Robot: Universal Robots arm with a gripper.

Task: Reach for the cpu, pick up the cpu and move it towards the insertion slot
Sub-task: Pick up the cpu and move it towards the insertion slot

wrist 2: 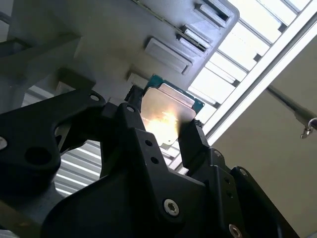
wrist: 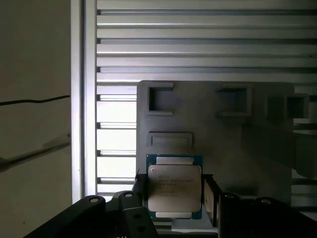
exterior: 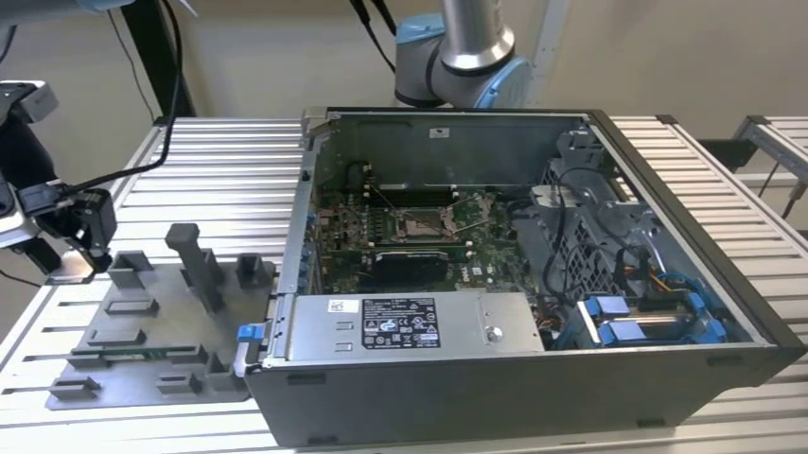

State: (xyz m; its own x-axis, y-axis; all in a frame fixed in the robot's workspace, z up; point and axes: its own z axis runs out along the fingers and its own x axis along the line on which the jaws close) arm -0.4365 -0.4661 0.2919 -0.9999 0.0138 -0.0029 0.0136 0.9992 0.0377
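- Silver slats are forming the table (exterior: 215,151), which is carrying one open computer case (exterior: 531,378) and one grey fixture plate (exterior: 139,350) just beside it, on the exterior view's left.
- Two black fingers (wrist: 140,191) are closing on the one cpu (wrist: 174,191), each pressing on one of two opposite edges.
- In both wrist views the cpu is sitting squarely between the fingers, its pale metal face turned to the cameras and a green rim showing around it.
- In the second wrist view the cpu is reaching out past the fingertips, and a bright glare is spreading across its face.
- In the first wrist view the cpu is hanging over the plate's edge, close to where the bare slats begin.
- Three square frames (wrist: 161,99) are standing on the plate beyond it.
- In the exterior view the fingers are hovering at the far left, by the plate's outer corner and well apart from the case.
- One slot (exterior: 423,224) is lying inside the case, its shiny frame ringing a dark centre amid green board, well apart from the cpu.
- One arm (exterior: 457,47) is rising behind the case.
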